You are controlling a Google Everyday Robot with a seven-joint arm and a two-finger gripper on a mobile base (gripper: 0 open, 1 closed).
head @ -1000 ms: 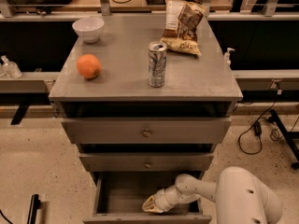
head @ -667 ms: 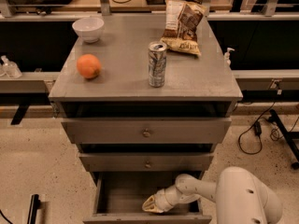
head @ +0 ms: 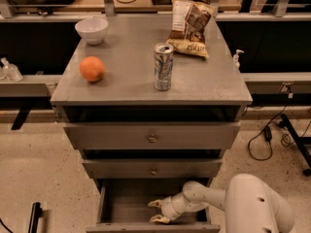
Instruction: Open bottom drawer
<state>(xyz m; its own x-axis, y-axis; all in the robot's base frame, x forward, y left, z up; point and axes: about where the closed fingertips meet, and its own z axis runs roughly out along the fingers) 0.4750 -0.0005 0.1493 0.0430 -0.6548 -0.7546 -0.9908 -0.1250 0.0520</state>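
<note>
fig. bottom drawer (head: 146,226), at 6 o'clock, stands pulled out; my gripper (head: 156,211), jaws spread and empty, sits inside it. risk: rising out may strike the middle drawer (head: 153,169) at 12 o'clock.

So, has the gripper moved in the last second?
No. The gripper is inside the pulled-out bottom drawer, fingers apart, at the same spot below the middle knob as before.
</note>
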